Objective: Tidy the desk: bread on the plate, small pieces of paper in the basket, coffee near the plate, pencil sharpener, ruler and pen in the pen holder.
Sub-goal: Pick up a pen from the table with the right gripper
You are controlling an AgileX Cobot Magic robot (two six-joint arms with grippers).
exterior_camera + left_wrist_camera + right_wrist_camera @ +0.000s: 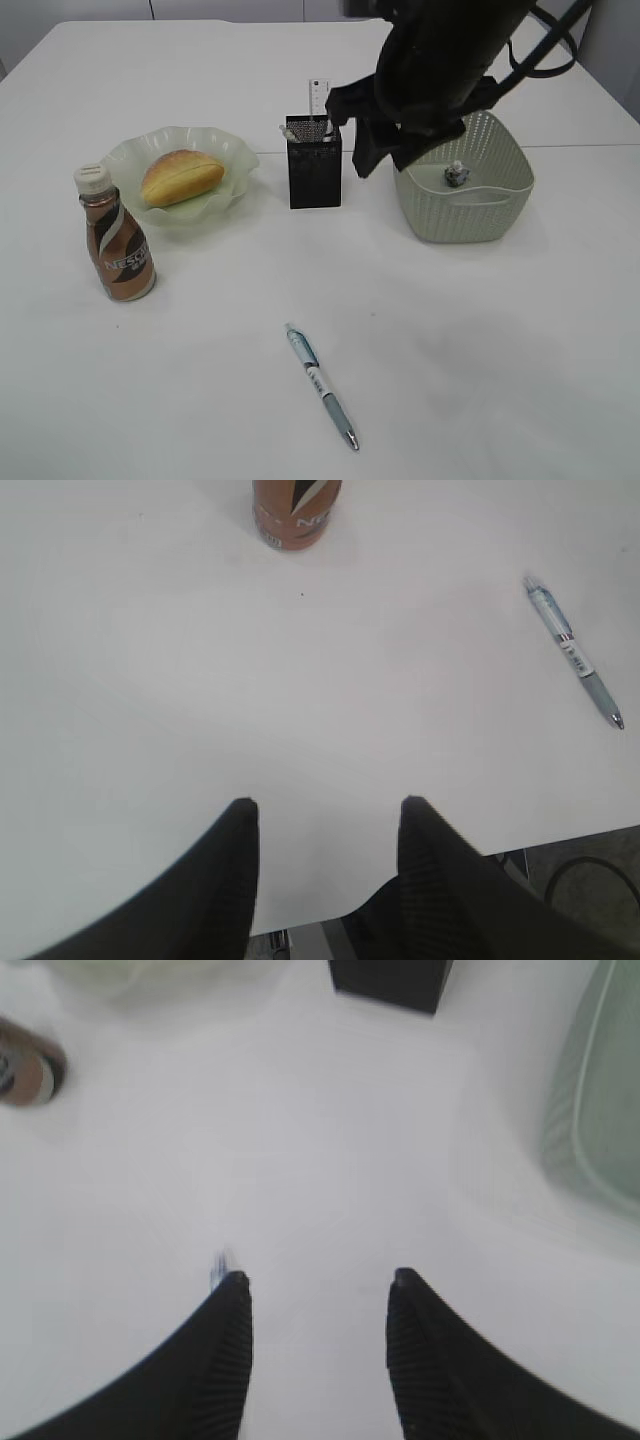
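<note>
The bread lies on the pale green plate. The brown coffee bottle stands just in front of the plate's left side, and its base shows in the left wrist view. The black mesh pen holder holds the ruler. I cannot make out the pencil sharpener. A crumpled paper piece lies in the basket. The pen lies loose on the table near the front, and also shows in the left wrist view. My right gripper is open and empty, hanging above the table between holder and basket. My left gripper is open and empty near the table's front edge.
The white table carries everything. In the right wrist view the pen holder's base is at the top, the basket wall at the right, and the bottle at the left. The table's front edge and cables show in the left wrist view.
</note>
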